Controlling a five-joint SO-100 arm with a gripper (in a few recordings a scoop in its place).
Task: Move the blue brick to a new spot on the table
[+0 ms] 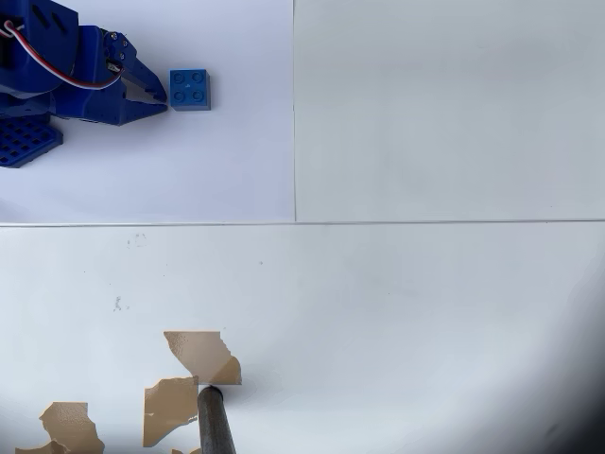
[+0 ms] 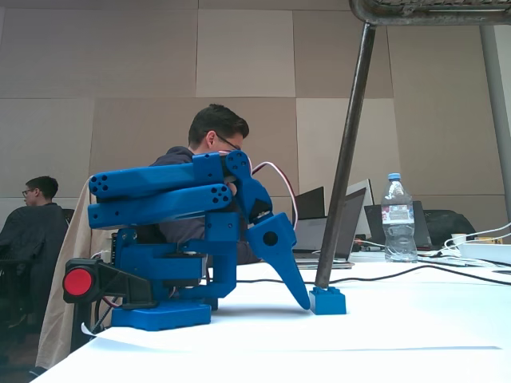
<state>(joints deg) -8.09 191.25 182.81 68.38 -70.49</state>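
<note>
The blue brick (image 1: 190, 90) is seen in the overhead view at the far left of the worktop (image 1: 425, 312), studs up, flat on the white surface. The gripper (image 1: 159, 98) is held low just to its left, tips pointed at the brick's left face and almost touching it. In the fixed view the gripper (image 2: 305, 302) is angled steeply down, its tip at the worktop right beside the blue brick (image 2: 328, 301), which is partly masked by a dark metal pole (image 2: 345, 159) (a camera stand leg, by the look of it).

The fingers appear drawn close together, with only a narrow gap showing from above, and nothing is held between them. No grasp is judged to be made yet.

A risk is noted here: with the fingers this narrow and the tip arriving from the side, the brick could be shoved along the worktop rather than straddled. The fingers would need to be spread wider than the brick first. If the tip is driven lower, it could be jammed against the worktop.
</note>
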